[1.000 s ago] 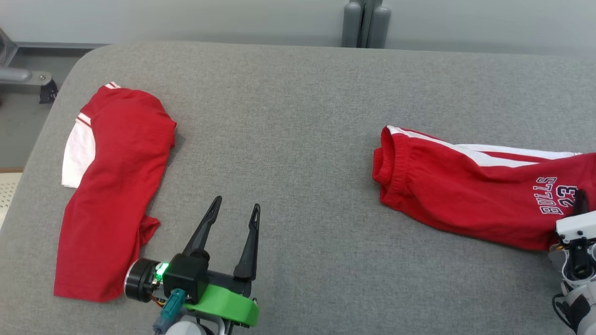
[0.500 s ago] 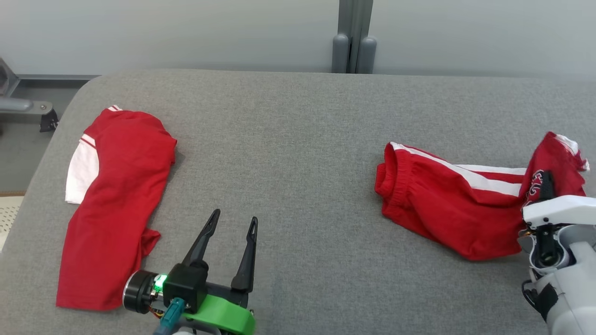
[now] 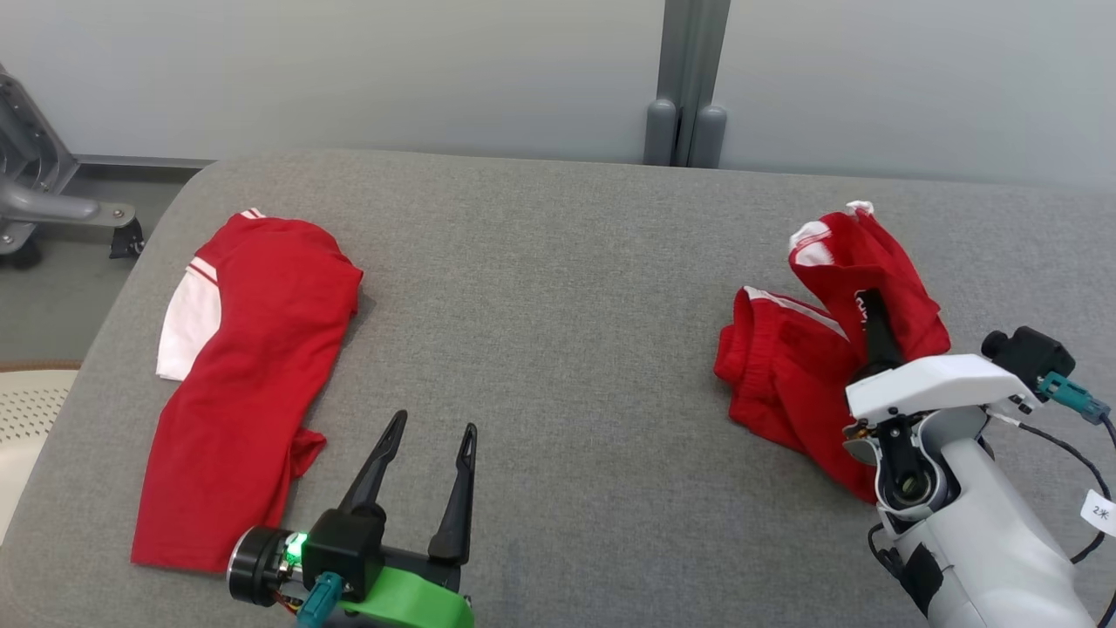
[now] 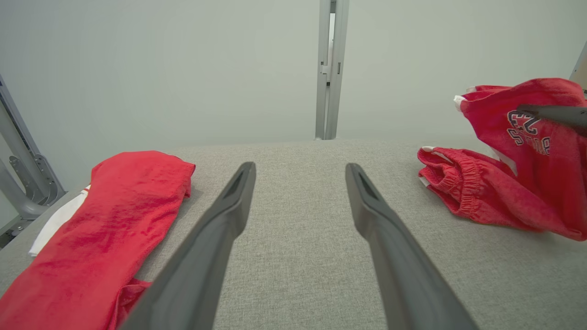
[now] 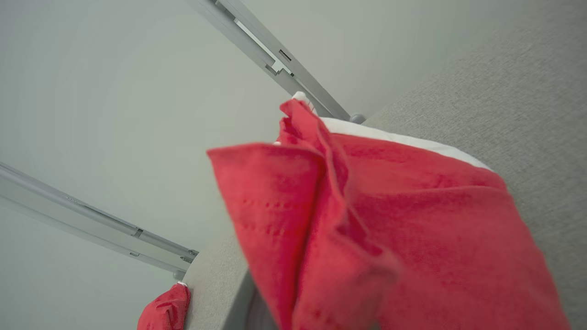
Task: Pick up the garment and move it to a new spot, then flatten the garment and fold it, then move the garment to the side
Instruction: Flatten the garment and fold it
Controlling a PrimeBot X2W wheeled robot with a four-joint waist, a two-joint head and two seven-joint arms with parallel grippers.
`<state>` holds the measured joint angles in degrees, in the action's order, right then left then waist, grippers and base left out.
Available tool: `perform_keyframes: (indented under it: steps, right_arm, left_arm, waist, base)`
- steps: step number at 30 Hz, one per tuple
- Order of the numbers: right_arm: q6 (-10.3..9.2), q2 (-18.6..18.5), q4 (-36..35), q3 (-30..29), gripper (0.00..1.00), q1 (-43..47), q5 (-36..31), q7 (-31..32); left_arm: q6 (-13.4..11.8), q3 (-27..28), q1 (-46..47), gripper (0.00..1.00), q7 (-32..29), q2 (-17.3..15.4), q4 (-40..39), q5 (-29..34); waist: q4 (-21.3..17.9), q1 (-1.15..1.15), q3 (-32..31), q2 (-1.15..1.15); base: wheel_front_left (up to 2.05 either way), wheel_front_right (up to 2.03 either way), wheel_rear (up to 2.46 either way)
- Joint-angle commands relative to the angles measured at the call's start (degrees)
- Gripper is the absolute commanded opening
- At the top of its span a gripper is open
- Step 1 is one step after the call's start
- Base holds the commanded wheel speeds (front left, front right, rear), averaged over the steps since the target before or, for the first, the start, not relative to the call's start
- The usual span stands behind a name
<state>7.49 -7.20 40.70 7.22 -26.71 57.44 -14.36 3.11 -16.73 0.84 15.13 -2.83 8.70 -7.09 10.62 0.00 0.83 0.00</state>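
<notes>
One leg end of the red Bulls shorts (image 3: 789,375) is pinched in the closed right gripper (image 3: 869,307) and raised above the waistband; a second ago it lay flat. Well away from that gripper, the left gripper (image 3: 435,423) stands wide and empty.

shorts (image 3: 785,384) — red, white side stripes | shirt (image 3: 253,366) — red, white sleeve | table (image 3: 540,305) grey

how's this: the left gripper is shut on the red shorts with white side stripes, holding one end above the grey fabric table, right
Wrong arm: the right gripper is shut on the red shorts with white side stripes, holding one end above the grey fabric table. The head view shows it; the left gripper stands open.
</notes>
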Motion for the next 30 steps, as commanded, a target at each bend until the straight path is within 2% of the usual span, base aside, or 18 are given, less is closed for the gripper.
perform_keyframes:
  steps: [1,10,11,16,22,30]
  right_arm:
    - [0.0,-0.17,0.16,0.87,0.0,0.81,0.27,0.12]
    - [0.01,0.53,3.4,6.32,0.0,-1.02,0.9,0.52]
    - [0.01,0.66,3.76,7.4,1.0,-1.15,0.84,1.15]
    - [0.0,0.83,4.27,11.6,1.0,-1.26,1.16,1.87]
    - [0.01,1.72,5.92,18.07,1.0,-0.04,2.53,7.84]
    - [0.01,0.8,5.1,25.07,1.0,0.35,3.16,12.19]
  left_arm:
    - [0.46,0.2,-0.57,1.0,0.01,-0.13,-0.1,-0.06]
    - [0.16,-0.06,-0.09,1.0,0.01,-0.13,-0.17,-0.28]
    - [0.1,-0.12,-0.02,1.0,0.01,-0.13,-0.15,-0.4]
    - [-0.28,-0.34,0.2,1.0,0.01,-0.13,-0.15,-0.76]
    - [-0.65,-0.47,0.08,1.0,0.01,-0.13,-0.04,-1.15]
    - [-0.77,0.34,0.04,1.0,0.02,-0.13,-0.17,-1.01]
  waist:
    - [0.43,0.0,0.12,0.0]
    - [2.06,0.0,1.39,0.0]
    - [2.23,0.0,1.49,0.0]
    - [2.71,0.0,1.8,0.0]
    - [2.61,0.0,1.61,0.0]
    - [-0.35,0.0,0.91,0.0]
  base:
    - [0.0,0.0,0.0]
    - [0.0,0.0,0.0]
    - [0.0,0.0,0.0]
    - [0.0,0.0,0.0]
    - [0.0,0.0,0.0]
    - [0.0,0.0,0.0]
